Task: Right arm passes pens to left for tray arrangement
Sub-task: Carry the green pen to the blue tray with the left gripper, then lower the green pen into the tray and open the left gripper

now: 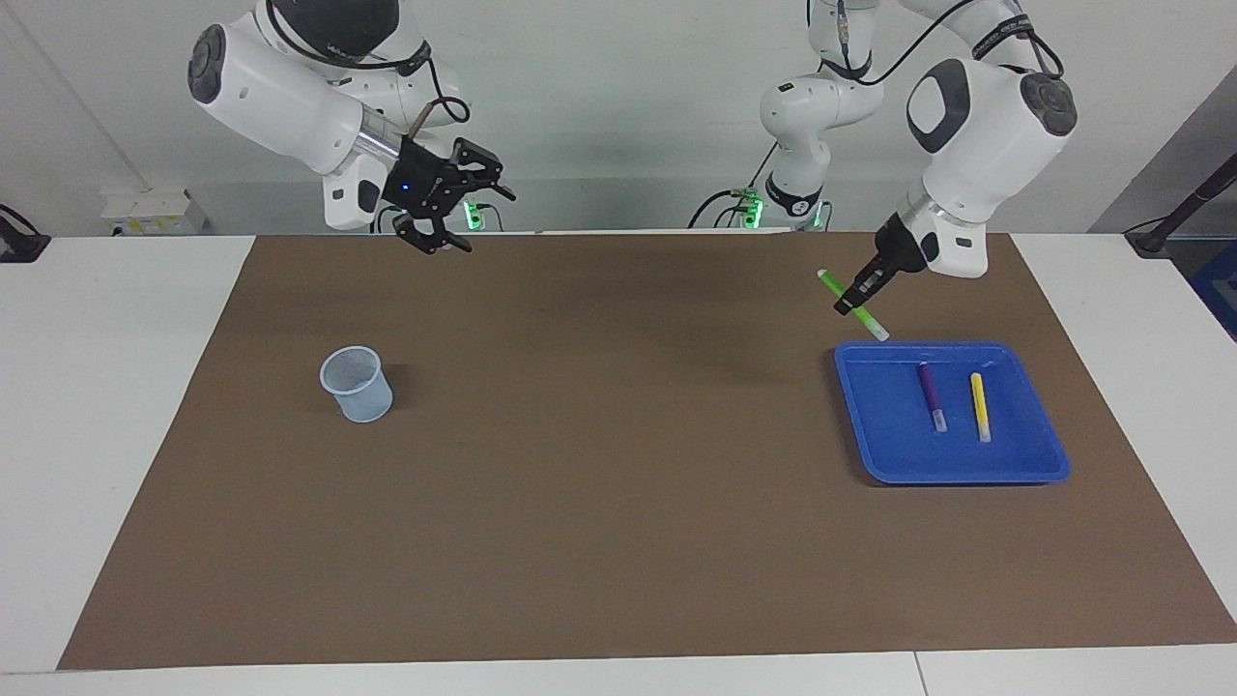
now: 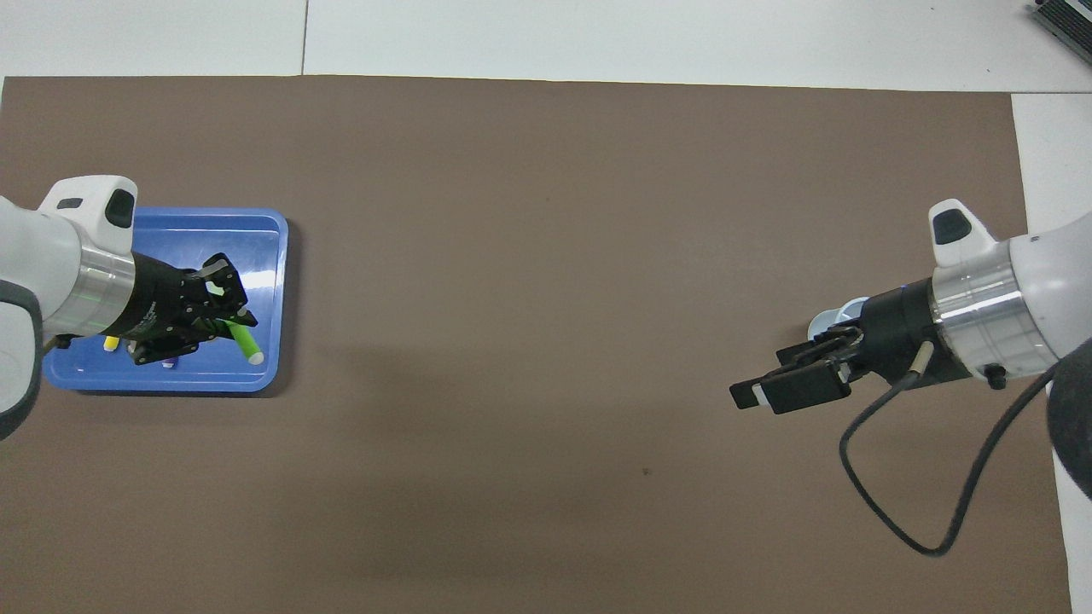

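Though slim, green pen [image 1: 851, 304], whitish-tipped.

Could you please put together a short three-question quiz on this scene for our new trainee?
1. True or false: the left gripper is shut on the green pen.
2. Which pens already lie in the blue tray? A) green and purple B) purple and yellow C) only yellow
3. Fill in: the right gripper is open, holds nothing and is raised, while the pale ___ stands on the brown mat toward its arm's end of the table.

Key
1. True; the pen hangs tilted in the air near the tray's rim.
2. B: the purple pen and the yellow pen lie side by side.
3. cup
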### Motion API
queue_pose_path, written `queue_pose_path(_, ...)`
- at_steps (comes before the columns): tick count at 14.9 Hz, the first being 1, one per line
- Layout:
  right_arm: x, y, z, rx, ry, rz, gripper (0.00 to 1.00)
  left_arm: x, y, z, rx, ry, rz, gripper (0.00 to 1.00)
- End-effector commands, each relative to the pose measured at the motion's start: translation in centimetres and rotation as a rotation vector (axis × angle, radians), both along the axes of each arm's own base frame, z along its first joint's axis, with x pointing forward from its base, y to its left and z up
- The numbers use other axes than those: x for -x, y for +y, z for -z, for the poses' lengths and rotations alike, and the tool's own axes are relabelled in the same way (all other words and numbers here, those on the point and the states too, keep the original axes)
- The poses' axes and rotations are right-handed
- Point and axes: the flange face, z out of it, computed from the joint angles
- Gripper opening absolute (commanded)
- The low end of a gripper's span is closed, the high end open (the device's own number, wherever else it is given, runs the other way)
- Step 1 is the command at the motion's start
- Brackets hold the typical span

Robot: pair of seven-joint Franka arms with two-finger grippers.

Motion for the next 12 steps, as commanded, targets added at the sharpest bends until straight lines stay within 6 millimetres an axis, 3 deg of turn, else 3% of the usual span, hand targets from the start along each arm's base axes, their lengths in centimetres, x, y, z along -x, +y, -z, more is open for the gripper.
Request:
queue_pose_path(1, -1.0, -2.0, -0.8, 0.146, -0.061, 0.013, 1.00, -1.1, 1.8, 2.8, -0.081, -0.005, 0.241, 0.00)
queue_pose_path(4, -1.6, -3.0, -1.6, 0.298, -0.136, 0.007, 1.00, -3.1, 5.5, 6.1, -0.127, -0.024, 0.418, 0.00)
queue_pose_path(8, -2.0, -4.3, -2.4, 0.390, -0.136, 0.093, 1.00, -5.7, 6.6, 10.4, -0.153, -0.070, 0.638, 0.00)
queue_pose_path(10, -2.1, -5.0, -2.5, 0.443, -0.139, 0.109, 1.00, -6.3, 6.8, 12.8, -0.169, -0.054, 0.726, 0.00)
queue_pose_path(12, -2.1, -5.7, -2.6, 0.479, -0.140, 0.126, 1.00, -6.5, 6.7, 13.9, -0.157, -0.061, 0.771, 0.00)
